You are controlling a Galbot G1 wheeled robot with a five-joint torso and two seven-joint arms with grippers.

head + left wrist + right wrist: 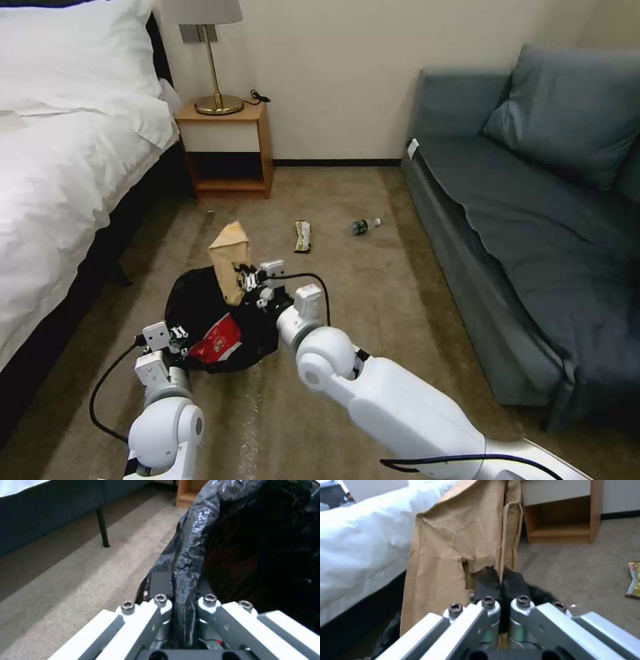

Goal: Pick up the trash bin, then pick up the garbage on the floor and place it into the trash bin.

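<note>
Trash bin (200,313): black-lined, standing on the carpet (373,280) at near left, between the bed (60,167) and the right arm. Its bag rim (186,555) is pinched between the closed fingers of the left gripper (182,602), which grips the bin's near-left edge.

Red-and-white paper cup (217,340): crushed, lying inside the bin on the black liner.

Brown paper (230,263): crumpled and torn, standing roughly upright over the bin's far edge. The right gripper (501,600) is clamped on one edge of the sheet (453,555), fingers drawn together with the paper between them.

Snack wrapper (303,236): flat on the carpet, beyond the bin and to its right, well apart from both grippers.

Plastic bottle (365,226): on its side on the carpet, right of the wrapper, near the sofa (533,220).

Surroundings: wooden nightstand (230,150) with a brass lamp (213,67) at far left against the wall; blue-grey sofa with cushion along the right.
</note>
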